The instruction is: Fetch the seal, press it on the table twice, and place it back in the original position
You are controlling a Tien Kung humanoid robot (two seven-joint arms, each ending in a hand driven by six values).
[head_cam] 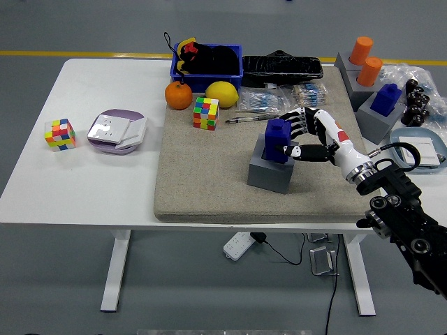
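Head view: the right hand reaches in from the lower right over the beige mat. Its fingers curl around the top of the blue seal and the thumb presses its near side, so the hand is closed on the seal. The seal sits on its grey block, and both look roughly upright. I cannot tell whether the seal is seated in the block or slightly raised out of it. The left arm is out of view.

Progress, as a judgement: nothing here shows a stamp mark on the mat or the table, so the pictures do not tell whether any press is done. The grip at the block fits either the fetch or the return. If this is the fetch, lifting, two presses and the return all remain.
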